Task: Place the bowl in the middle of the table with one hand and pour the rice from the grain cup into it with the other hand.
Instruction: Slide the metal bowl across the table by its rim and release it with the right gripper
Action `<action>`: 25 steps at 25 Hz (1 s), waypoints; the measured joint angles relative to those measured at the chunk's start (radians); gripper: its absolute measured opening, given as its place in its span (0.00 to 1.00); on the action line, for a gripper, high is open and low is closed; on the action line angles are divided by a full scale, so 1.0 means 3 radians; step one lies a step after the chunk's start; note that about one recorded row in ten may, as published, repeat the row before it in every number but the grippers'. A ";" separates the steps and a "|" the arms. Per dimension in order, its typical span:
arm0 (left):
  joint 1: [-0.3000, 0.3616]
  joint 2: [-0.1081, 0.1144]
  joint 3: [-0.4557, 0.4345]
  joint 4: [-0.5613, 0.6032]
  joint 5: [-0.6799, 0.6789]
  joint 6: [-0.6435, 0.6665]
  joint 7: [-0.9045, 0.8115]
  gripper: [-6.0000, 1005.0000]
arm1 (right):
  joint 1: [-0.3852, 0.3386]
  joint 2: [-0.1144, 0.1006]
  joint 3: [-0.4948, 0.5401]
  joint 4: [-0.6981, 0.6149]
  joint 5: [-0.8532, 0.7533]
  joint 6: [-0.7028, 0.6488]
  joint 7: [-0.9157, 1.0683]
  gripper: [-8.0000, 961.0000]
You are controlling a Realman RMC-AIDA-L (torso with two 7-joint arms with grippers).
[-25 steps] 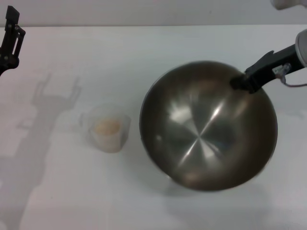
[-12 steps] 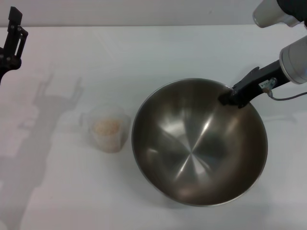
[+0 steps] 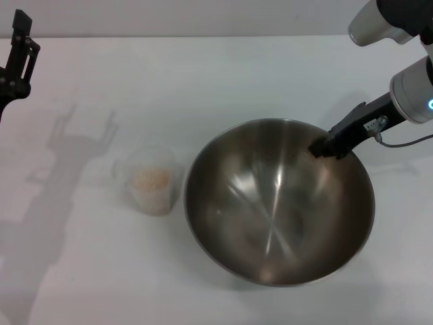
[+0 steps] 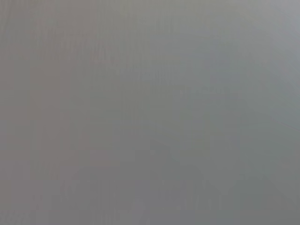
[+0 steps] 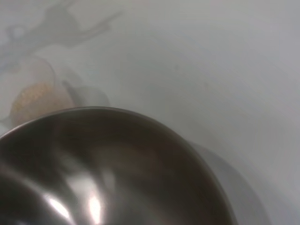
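The steel bowl (image 3: 277, 203) sits right of centre on the white table (image 3: 203, 74). My right gripper (image 3: 323, 147) is shut on the bowl's far right rim. The bowl's inside also fills the lower left of the right wrist view (image 5: 103, 173). The grain cup (image 3: 153, 181), translucent with beige rice (image 3: 150, 179) inside, stands just left of the bowl; it also shows in the right wrist view (image 5: 35, 96). My left gripper (image 3: 17, 54) hangs high at the far left, away from the cup. The left wrist view shows only plain grey.
The white table runs back to a far edge (image 3: 203, 35) at the top of the head view. Arm shadows (image 3: 67, 149) fall on the table left of the cup.
The bowl has moved down and a little left, from tilted up toward the camera to sitting level. My right arm came further into view. The cup and left arm have not moved.
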 joint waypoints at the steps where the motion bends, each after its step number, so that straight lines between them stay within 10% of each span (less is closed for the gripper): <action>1: 0.0003 0.0000 0.0008 0.0000 0.0000 0.0003 0.0000 0.68 | 0.0000 0.0000 -0.0007 0.0000 -0.0005 0.0000 0.0000 0.03; 17: 0.0079 0.0000 0.0030 0.0000 0.0000 0.0120 -0.0012 0.67 | -0.0094 0.0003 -0.0259 -0.0811 -0.0133 -0.0282 0.0010 0.45; 25: 0.0121 0.0000 0.0030 0.0000 0.0000 0.0204 -0.0016 0.67 | -0.0587 0.0031 -0.1537 -0.1408 -0.1505 -0.2356 0.0315 0.54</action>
